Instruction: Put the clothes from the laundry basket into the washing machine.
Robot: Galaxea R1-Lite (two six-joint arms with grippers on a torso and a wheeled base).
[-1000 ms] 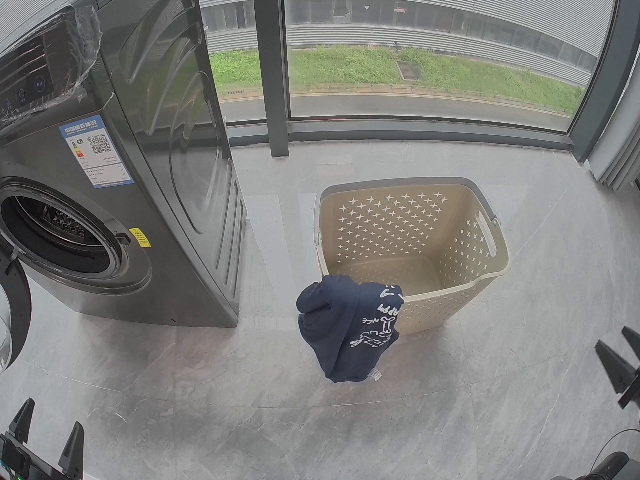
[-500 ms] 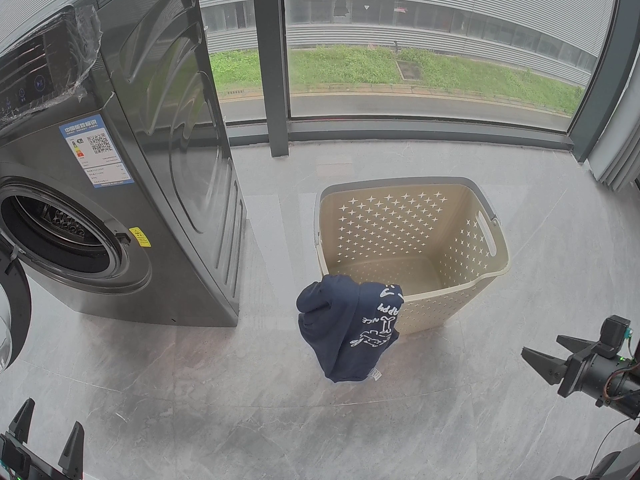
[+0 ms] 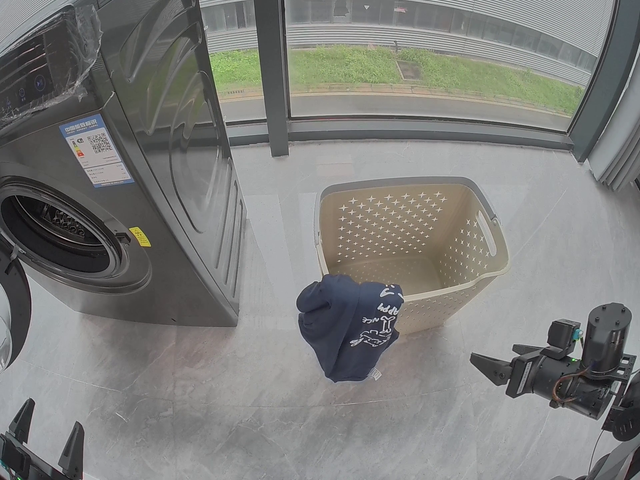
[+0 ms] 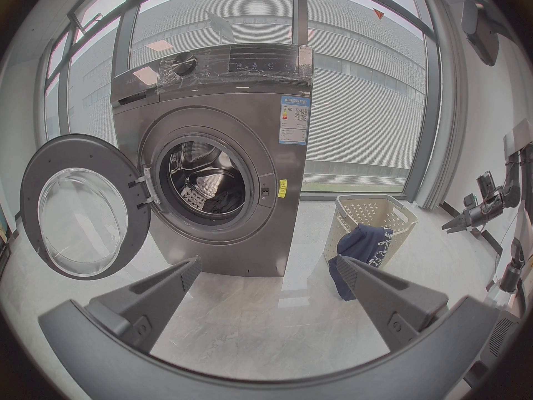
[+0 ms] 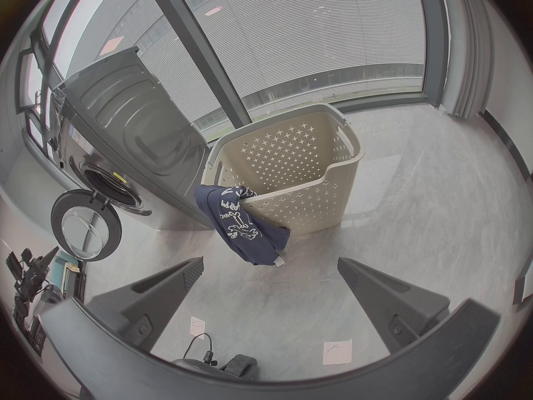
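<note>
our right gripper [image 3: 493,358], open and empty, has swung in toward the navy shirt [image 3: 350,328]. we expect a pickup next.

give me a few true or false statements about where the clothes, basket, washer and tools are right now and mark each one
1. The washing machine has its door open. True.
2. The navy shirt lies flat on the bottom of the laundry basket. False: it hangs over the basket's near rim, mostly outside.
3. The right tool is shut on the shirt. False: it is open, empty and apart from the shirt.
4. The left tool is open and holds nothing. True.
5. The basket stands to the robot's left of the washing machine. False: it stands to the machine's right.
</note>
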